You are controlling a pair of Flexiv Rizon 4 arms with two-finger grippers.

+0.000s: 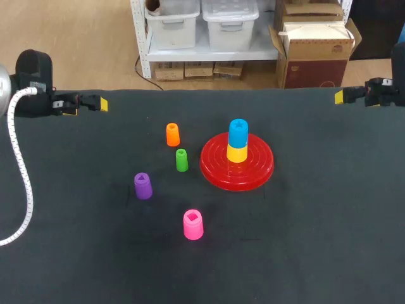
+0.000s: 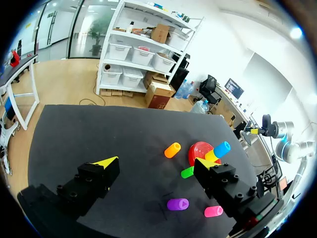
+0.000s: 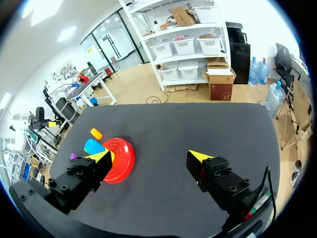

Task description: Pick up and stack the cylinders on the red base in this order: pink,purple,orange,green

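Note:
The red base (image 1: pixel 215 166) lies right of the table's middle, with a yellow cylinder (image 1: pixel 236 153) and a blue cylinder (image 1: pixel 238 132) stacked on it. To its left stand the orange (image 1: pixel 172 134), green (image 1: pixel 181 159), purple (image 1: pixel 143 185) and pink (image 1: pixel 193 224) cylinders, each apart from the others. My left gripper (image 1: pixel 88 103) hovers at the far left edge, open and empty. My right gripper (image 1: pixel 348 95) hangs at the far right edge, also open and empty. In the left wrist view, the left gripper (image 2: pixel 156 162) looks out at the orange (image 2: pixel 172 149), purple (image 2: pixel 178 204) and pink (image 2: pixel 213 211) cylinders. The right gripper (image 3: pixel 148 155) faces the red base (image 3: pixel 121 158).
A white cable (image 1: pixel 19 171) trails from my left arm over the table's left side. The dark table (image 1: pixel 316 240) is bare in front of and to the right of the base.

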